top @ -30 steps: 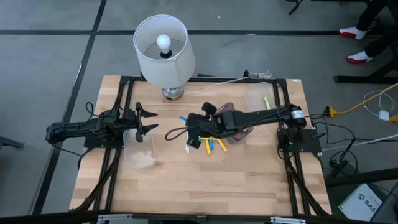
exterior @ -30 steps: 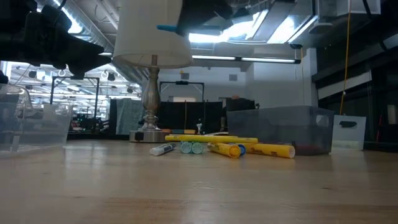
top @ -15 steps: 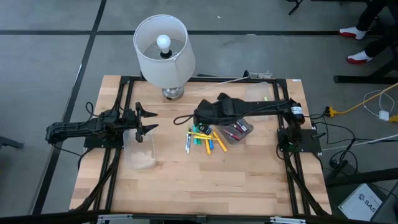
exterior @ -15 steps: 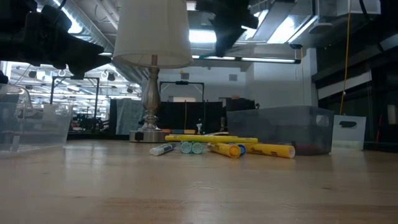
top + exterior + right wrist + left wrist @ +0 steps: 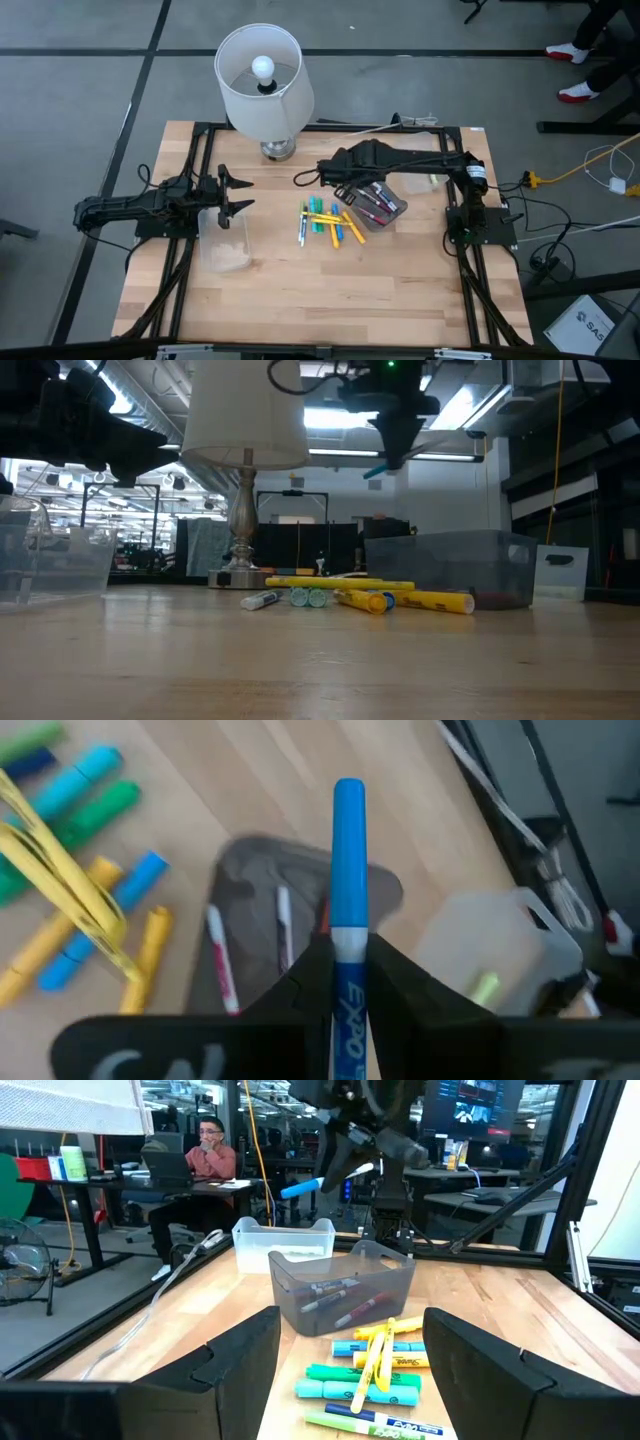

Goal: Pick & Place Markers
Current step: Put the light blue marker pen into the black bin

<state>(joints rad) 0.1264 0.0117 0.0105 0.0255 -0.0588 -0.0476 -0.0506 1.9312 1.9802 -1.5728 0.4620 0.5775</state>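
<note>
Your right gripper [image 5: 338,172] is up in the air over the back middle of the table, its fingers clamped on a blue marker [image 5: 348,895] whose barrel reads "EXPO". In the right wrist view that marker points out over a smoky plastic bin [image 5: 290,905], which already has a few pink and dark markers lying in it.

The rest of the markers [image 5: 325,220] lie in a loose pile on the bare wood just beside that bin, toward the left arm: yellow, green, blue and one white-barrelled pen. In the left wrist view the nearest pen also shows "EXPO" on its barrel.

Around the work, a table lamp [image 5: 262,80] with a white shade stands at the back edge, near the raised gripper. A clear tub [image 5: 418,158] sits behind the smoky bin with a yellow-green marker inside.

Your left gripper [image 5: 232,193] waits over the left side of the table, fingers spread apart, above another clear bin [image 5: 226,240].

Beyond the table, a person [image 5: 208,1155] sits at a desk, and red shoes [image 5: 572,72] show on the floor.
</note>
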